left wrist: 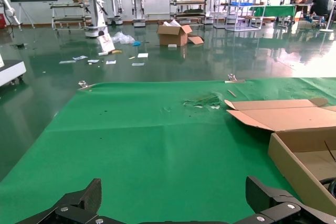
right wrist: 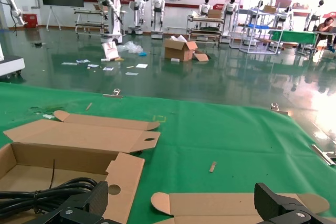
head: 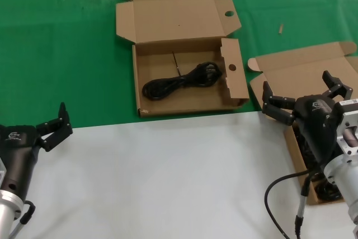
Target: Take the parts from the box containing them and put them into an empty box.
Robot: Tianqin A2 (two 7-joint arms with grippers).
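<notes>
One power cord (head: 182, 81) lies in the holed box (head: 190, 104), upper centre. More cords (head: 313, 155) remain in the plain box (head: 305, 74), lower right, under the right gripper (head: 305, 96), spread and empty. Left gripper (head: 53, 122) spread, idle lower left.

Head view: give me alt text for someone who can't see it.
One black coiled power cord lies in the holed cardboard box at centre. At right, the open right gripper hovers over the plain-lidded box holding more cords. The open left gripper waits at lower left.

black cord (head: 182, 81); brown box (head: 184, 102); green cloth (head: 61, 54)
</notes>
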